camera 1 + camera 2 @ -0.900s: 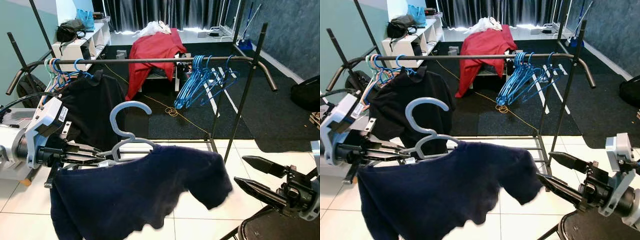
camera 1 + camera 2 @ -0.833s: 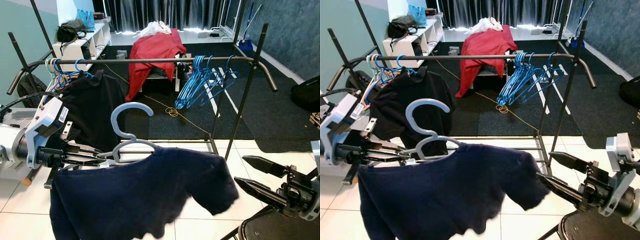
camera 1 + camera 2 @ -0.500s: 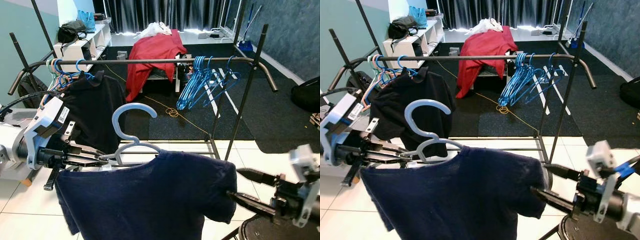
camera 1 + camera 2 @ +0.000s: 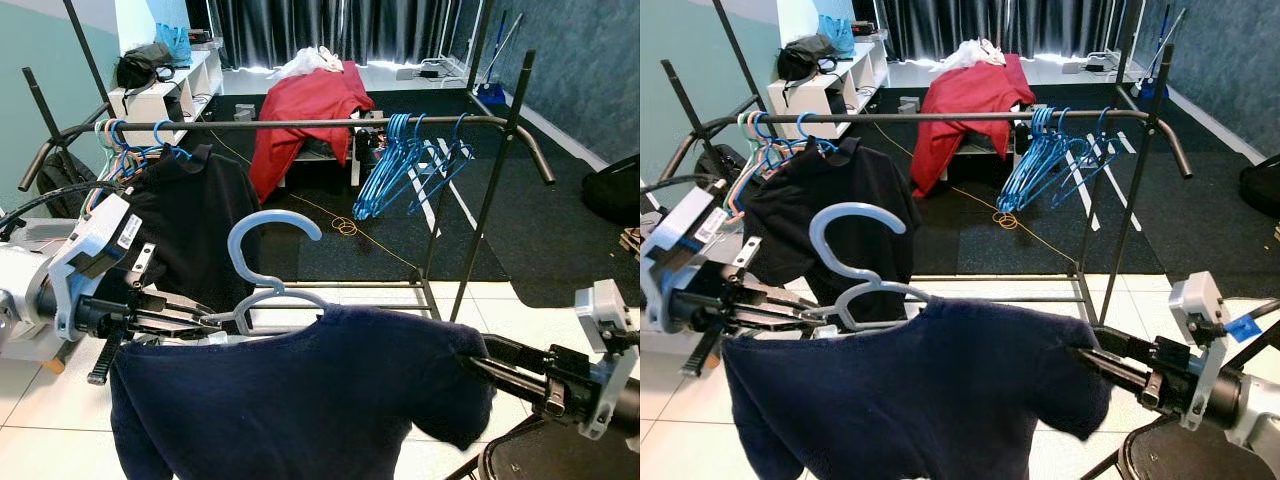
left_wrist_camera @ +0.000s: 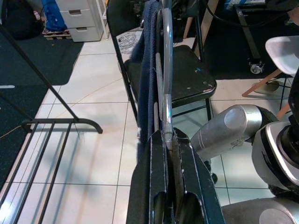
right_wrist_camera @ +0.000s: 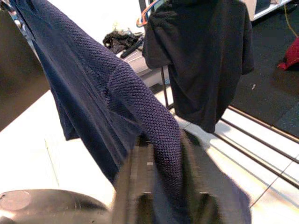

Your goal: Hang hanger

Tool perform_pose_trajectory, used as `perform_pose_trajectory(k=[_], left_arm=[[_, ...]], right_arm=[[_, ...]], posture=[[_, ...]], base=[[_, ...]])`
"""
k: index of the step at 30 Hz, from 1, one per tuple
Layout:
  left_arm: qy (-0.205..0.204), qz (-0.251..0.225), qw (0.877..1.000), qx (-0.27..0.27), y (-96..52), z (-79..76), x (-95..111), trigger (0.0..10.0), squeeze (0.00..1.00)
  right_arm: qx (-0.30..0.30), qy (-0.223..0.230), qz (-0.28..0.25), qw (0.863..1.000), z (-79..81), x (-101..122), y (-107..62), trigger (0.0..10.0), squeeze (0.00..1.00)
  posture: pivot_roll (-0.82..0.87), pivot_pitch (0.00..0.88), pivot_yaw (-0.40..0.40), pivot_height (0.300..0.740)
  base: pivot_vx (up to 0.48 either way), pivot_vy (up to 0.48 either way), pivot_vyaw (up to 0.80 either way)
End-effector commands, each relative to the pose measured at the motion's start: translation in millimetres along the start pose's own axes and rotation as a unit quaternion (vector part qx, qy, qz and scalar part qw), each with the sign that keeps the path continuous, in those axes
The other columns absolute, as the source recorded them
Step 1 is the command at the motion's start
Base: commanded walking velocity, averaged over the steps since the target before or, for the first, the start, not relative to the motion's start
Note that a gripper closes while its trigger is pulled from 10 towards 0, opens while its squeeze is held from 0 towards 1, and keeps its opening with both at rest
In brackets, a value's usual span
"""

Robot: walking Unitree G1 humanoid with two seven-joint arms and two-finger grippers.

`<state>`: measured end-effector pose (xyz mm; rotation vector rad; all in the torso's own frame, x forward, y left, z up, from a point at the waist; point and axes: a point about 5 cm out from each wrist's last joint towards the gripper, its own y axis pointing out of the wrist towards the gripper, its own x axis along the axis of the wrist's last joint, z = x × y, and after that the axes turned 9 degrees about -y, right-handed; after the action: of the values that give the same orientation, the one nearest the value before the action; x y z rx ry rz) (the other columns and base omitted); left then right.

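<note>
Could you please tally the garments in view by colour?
Navy blue knit shirt on the light blue plastic hanger: 1
Black polo shirt hanging on the rack: 1
Red fabric garment draped in the background: 1
Total: 3

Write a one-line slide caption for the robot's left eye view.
Left hand holds a pale blue plastic hanger carrying a navy knit shirt; right hand grips its sleeve before a black metal rack.

Left gripper (image 4: 215, 322) clamps hanger (image 4: 270, 268) carrying navy shirt (image 4: 300, 400).
</note>
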<state>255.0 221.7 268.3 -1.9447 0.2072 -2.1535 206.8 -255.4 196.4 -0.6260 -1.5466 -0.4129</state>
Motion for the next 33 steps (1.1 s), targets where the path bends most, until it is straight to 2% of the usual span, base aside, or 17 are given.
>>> perform_pose_trajectory(k=[1,5,8,11,14,16,17,18,19,21,23,24,25,26,27,28,33], left_arm=[[0.011,0.010,1.000,0.009,-6.0,2.0,6,10.0,0.00],[0.002,0.019,0.999,0.033,-10.8,7.7,-2,10.0,0.00],[-0.033,0.038,0.996,0.074,-24.6,16.0,-24,10.0,0.00],[-0.042,0.040,0.995,0.078,-27.2,16.3,-28,10.0,0.00],[-0.058,0.049,0.994,0.082,-30.9,14.5,-36,10.0,0.00],[-0.058,0.049,0.994,0.082,-30.9,14.5,-36,10.0,0.00],[-0.061,0.044,0.993,0.087,-31.4,14.6,-37,10.0,0.00],[-0.061,0.044,0.993,0.087,-31.4,14.6,-37,10.0,0.00],[-0.058,0.032,0.992,0.103,-33.6,16.5,-36,10.0,0.00],[-0.049,-0.014,0.989,0.137,-40.6,20.4,-28,10.0,0.00],[-0.049,-0.014,0.989,0.137,-40.6,20.4,-28,10.0,0.00],[-0.046,-0.032,0.988,0.146,-43.2,21.3,-25,10.0,0.00],[-0.046,-0.032,0.988,0.146,-43.2,21.3,-25,10.0,0.00],[-0.040,-0.057,0.984,0.166,-46.1,23.8,-22,10.0,0.00],[-0.040,-0.057,0.984,0.166,-46.1,23.8,-22,10.0,0.00],[-0.034,-0.076,0.979,0.185,-47.7,27.1,-19,10.0,0.00],[-0.020,-0.130,0.966,0.222,-45.7,34.5,-12,10.0,0.00]], right_arm=[[-0.010,-0.001,-0.022,1.000,-2.7,5,-2.9,0.0,0.00],[-0.011,0.001,-0.055,0.998,-4.6,13,-5.9,0.0,0.00],[-0.025,-0.004,-0.097,0.995,-12.3,29,-16.4,0.0,0.00],[-0.030,-0.007,-0.097,0.995,-14.2,31,-18.5,0.0,0.00],[-0.077,-0.027,-0.106,0.991,-26.6,37,-26.3,0.0,0.00],[-0.077,-0.027,-0.106,0.991,-26.6,37,-26.3,0.0,0.00],[-0.111,-0.034,-0.098,0.988,-34.8,37,-29.7,0.0,0.00],[-0.111,-0.034,-0.098,0.988,-34.8,37,-29.7,0.0,0.00],[-0.149,-0.035,-0.069,0.986,-43.5,32,-34.8,0.0,0.00],[-0.227,-0.018,0.035,0.973,-59.6,9,-48.1,0.0,0.00],[-0.227,-0.018,0.035,0.973,-59.6,9,-48.1,0.0,0.00],[-0.248,-0.008,0.072,0.966,-62.9,0,-53.2,0.0,0.00],[-0.248,-0.008,0.072,0.966,-62.9,0,-53.2,0.0,0.00],[-0.265,0.008,0.115,0.957,-64.2,-12,-56.9,0.0,0.00],[-0.265,0.008,0.115,0.957,-64.2,-12,-56.9,0.0,0.00],[-0.269,0.024,0.142,0.952,-62.7,-21,-57.6,0.0,0.00],[-0.246,0.045,0.173,0.953,-53.2,-35,-47.1,0.0,0.00]], posture=[[-0.13,0.000,0.030,0.740],[-0.13,0.000,0.029,0.740],[-0.13,0.000,0.030,0.740],[-0.13,0.000,0.030,0.740],[-0.13,0.000,0.028,0.740],[-0.13,0.000,0.028,0.740],[-0.13,0.000,0.028,0.740],[-0.13,0.000,0.028,0.740],[-0.13,0.000,0.027,0.740],[-0.13,0.000,0.026,0.740],[-0.13,0.000,0.026,0.740],[-0.13,0.000,0.025,0.740],[-0.13,0.000,0.025,0.740],[-0.13,0.000,0.024,0.740],[-0.13,0.000,0.024,0.740],[-0.13,0.000,0.021,0.740],[-0.13,0.000,0.021,0.740]], base=[[0.000,0.000,0.00],[0.000,0.000,0.00],[0.000,0.000,0.00],[0.000,0.000,0.00],[0.000,0.000,0.00],[0.000,0.000,0.00],[0.000,0.000,0.00],[0.000,0.000,0.00],[0.000,0.000,0.00],[0.000,0.000,0.00],[0.000,0.000,0.00],[0.000,0.000,0.00],[0.000,0.000,0.00],[0.000,0.000,0.00],[0.000,0.000,0.00],[0.000,0.000,0.00],[0.000,0.000,0.00]])
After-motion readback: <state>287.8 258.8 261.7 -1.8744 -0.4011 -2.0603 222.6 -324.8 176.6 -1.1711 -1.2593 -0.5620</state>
